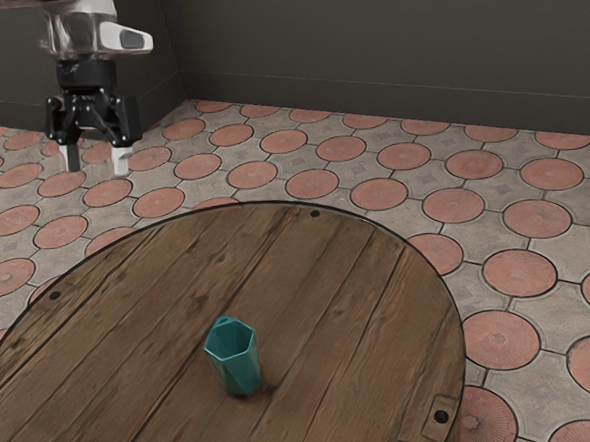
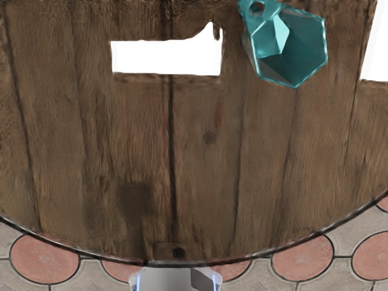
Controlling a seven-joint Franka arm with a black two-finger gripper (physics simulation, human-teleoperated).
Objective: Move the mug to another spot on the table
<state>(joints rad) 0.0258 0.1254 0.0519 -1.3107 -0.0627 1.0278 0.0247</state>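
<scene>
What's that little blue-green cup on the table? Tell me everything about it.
The mug is teal, with flat angular facets and a six-sided rim; it looks ceramic. It stands upright and empty on the round wooden table, with a small loop handle at its side. Only the table touches it; the fingers hang far off, open.

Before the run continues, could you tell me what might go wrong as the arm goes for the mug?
1. The gripper hangs open, high and far from the mug; a slanted approach could knock the upright mug over.
2. The mug's walls are faceted and narrow toward the base, so a grasp might slip or catch its small handle.
3. A new spot near the rim of the round table could send it to the tiled floor.
</scene>
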